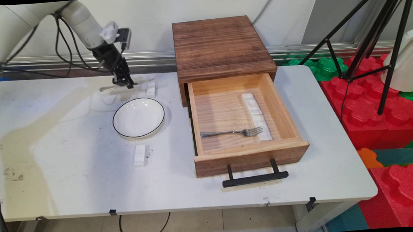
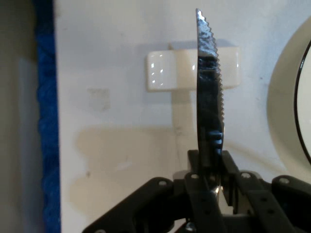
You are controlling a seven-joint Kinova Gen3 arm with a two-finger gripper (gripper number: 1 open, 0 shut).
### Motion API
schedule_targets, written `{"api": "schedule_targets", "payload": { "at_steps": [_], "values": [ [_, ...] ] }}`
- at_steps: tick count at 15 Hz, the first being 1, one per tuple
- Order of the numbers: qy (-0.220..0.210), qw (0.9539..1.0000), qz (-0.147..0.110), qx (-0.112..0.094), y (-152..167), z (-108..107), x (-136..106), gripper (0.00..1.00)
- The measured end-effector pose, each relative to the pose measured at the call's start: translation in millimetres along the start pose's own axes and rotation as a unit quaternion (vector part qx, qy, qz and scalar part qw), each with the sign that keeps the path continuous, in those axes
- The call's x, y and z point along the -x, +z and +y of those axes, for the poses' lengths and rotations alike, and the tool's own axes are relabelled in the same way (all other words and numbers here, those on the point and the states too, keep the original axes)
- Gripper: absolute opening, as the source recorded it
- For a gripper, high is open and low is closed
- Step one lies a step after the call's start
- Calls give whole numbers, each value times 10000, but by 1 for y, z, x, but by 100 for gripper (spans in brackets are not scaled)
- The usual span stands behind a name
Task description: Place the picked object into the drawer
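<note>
My gripper [image 1: 128, 85] hangs low over the table's far side, behind the white plate [image 1: 138, 117], and is shut on a metal knife [image 1: 109, 88]. In the hand view the serrated knife blade [image 2: 209, 82] rises with its flat side to the camera from between the shut fingers of the gripper [image 2: 210, 162]. Its tip crosses a small white rest block [image 2: 165, 70] that lies on the table beyond it. The same white rest block [image 1: 151, 89] sits just right of the gripper in the main view. The plate's rim [image 2: 303, 111] shows at the right edge of the hand view.
A wooden drawer box [image 1: 220, 47] stands at the back centre with its drawer [image 1: 281, 108] pulled open. Inside lie a fork [image 1: 231, 132] and two white blocks [image 1: 256, 116]. Another white block [image 1: 141, 155] lies in front of the plate. Tripod legs [image 1: 367, 41] and foam blocks [image 1: 382, 119] stand off the right.
</note>
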Motion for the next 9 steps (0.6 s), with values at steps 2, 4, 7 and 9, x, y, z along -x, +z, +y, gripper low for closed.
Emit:
{"api": "schedule_targets", "payload": {
  "at_steps": [2,4,7,9],
  "values": [
    [-183,9997,16,-138,-21,4,2,0],
    [-345,9990,51,-270,-44,8,2,0],
    [-487,9980,112,-389,-70,15,0,0],
    [-560,9971,182,-476,-95,22,-5,0]
  ]
}}
